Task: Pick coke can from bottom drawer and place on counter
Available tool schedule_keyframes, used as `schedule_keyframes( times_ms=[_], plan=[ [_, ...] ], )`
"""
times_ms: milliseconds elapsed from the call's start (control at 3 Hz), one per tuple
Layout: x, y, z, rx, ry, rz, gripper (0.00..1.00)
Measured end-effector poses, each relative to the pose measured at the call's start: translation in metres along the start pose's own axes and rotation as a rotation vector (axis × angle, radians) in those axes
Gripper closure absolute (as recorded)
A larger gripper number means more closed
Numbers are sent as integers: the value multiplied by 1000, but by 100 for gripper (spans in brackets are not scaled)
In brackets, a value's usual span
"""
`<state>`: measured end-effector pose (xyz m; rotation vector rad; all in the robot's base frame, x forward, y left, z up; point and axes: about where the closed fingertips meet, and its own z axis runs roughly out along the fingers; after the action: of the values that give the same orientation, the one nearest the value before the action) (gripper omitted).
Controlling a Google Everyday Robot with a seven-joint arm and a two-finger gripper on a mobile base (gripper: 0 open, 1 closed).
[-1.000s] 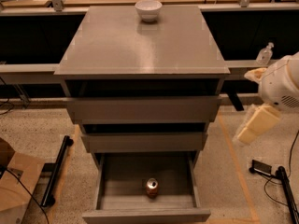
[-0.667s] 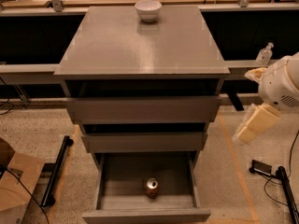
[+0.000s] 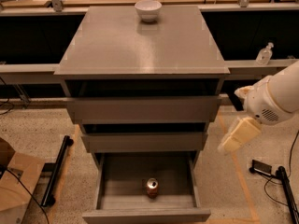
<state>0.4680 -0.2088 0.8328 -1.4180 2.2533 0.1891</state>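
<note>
The gripper (image 3: 238, 135) hangs in the air off the right side of the cabinet (image 3: 196, 111), level with the middle drawer (image 3: 145, 142) and clear of it. It is a cream-coloured block tilted down towards the cabinet's lower right corner, and it is wide open. It holds nothing that I can see. The white arm (image 3: 280, 97) behind it comes in from farther right of the cabinet.

The coke can (image 3: 152, 187) is in the bottom drawer (image 3: 145, 214), which is pulled well out from the cabinet's foot. It is one small can with a red body, a silvery top and pale markings too small to read. It stands upright on the drawer floor with its long axis vertical and its top facing up, about midway between the side walls and closer to the front panel than to the back.

The cabinet has three grey drawers — the top drawer (image 3: 93, 110) and the middle one sit slightly out, the bottom one far out. The counter (image 3: 140, 45) on top is glossy grey and carries one white bowl (image 3: 148, 10) at its far edge.

One clear bottle (image 3: 264, 55) stands on a ledge to the right of the cabinet, and one cardboard box (image 3: 16, 185) lies on the speckled floor to its left — a black bar (image 3: 57, 171) lies between the box and the cabinet.
</note>
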Motion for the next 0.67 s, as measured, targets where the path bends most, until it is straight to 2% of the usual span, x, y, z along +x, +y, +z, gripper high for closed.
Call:
schedule_keyframes(
  times_ms=[667],
  plan=[
    [17, 22, 103, -56, -132, 186, 0]
  ],
)
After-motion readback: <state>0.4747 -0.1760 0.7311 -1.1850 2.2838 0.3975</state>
